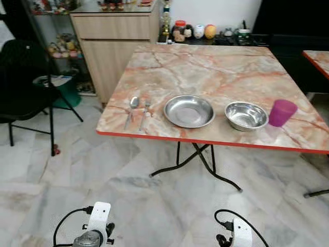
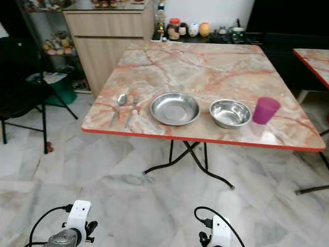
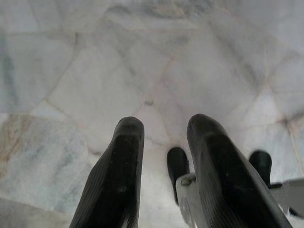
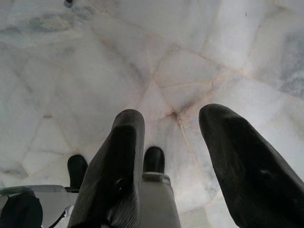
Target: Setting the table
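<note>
Spoon [image 1: 132, 104], fork [image 1: 146, 106], bowl [image 1: 246, 115] and cup [image 1: 281, 112] are laid around plate [image 1: 188, 110]; left gripper [image 3: 164, 137] and right gripper [image 4: 173, 128] are seen parted, empty, over floor.

Below my left gripper [image 3: 164, 127] and my right gripper [image 4: 172, 116] I see pale marble floor [image 3: 95, 71]. Well ahead of the left gripper, off to its outer side, stands a black folding chair [image 1: 25, 87], with a green bin [image 1: 67, 93] just past it. Farther ahead is a wooden cabinet [image 1: 113, 46], and beside it a shelf [image 1: 60, 46] of what look like small ornaments, too blurred for me to be sure. Far ahead of the right gripper, jars [image 1: 193, 32] line a dark counter, and a second marble table [image 1: 318, 59] pokes in at its outer side.
</note>
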Robot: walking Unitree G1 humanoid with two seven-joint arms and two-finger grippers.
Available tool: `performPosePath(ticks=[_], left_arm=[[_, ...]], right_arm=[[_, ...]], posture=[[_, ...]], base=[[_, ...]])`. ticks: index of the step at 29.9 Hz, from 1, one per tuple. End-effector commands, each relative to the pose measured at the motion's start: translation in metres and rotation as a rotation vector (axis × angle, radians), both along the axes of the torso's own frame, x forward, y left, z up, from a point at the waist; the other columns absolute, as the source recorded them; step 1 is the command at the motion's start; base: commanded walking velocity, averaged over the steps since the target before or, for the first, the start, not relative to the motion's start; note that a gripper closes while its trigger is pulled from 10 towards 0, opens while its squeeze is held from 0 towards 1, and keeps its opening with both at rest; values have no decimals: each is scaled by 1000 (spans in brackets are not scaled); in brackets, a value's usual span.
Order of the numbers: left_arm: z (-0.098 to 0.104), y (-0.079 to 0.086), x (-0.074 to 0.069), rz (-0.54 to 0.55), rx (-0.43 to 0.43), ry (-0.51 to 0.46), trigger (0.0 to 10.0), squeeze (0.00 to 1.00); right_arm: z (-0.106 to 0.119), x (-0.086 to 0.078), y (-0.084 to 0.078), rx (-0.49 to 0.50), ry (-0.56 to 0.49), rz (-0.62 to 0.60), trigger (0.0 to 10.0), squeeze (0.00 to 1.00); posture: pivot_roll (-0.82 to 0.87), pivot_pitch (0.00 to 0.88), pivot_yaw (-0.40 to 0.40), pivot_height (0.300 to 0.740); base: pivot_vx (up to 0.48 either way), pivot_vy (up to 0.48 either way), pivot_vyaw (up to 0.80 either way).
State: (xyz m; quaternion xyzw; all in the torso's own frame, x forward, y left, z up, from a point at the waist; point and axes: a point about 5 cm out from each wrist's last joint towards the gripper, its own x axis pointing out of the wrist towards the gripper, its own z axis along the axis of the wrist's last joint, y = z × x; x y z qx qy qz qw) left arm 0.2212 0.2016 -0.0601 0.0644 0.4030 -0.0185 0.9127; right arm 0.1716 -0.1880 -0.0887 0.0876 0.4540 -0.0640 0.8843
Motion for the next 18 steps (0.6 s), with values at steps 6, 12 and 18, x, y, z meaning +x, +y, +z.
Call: performPosePath(ticks=[6,12,18], left_arm=[[3,4,3,4,-8,-18,10000,0],[0,1,0,-14,-1,0,10000,0],[-1,0,-2,-17,-9,6,10000,0]], right_arm=[[-1,-1,2,0,5,5,10000,0],[0,-1,1,5,-2,-9,10000,0],[-1,-2,0,2,0,-11,10000,0]], posture=[[80,0,-30,740],[80,0,-30,740],[75,0,-28,740]], base=[[0,0,0],[0,0,0],[0,0,0]])
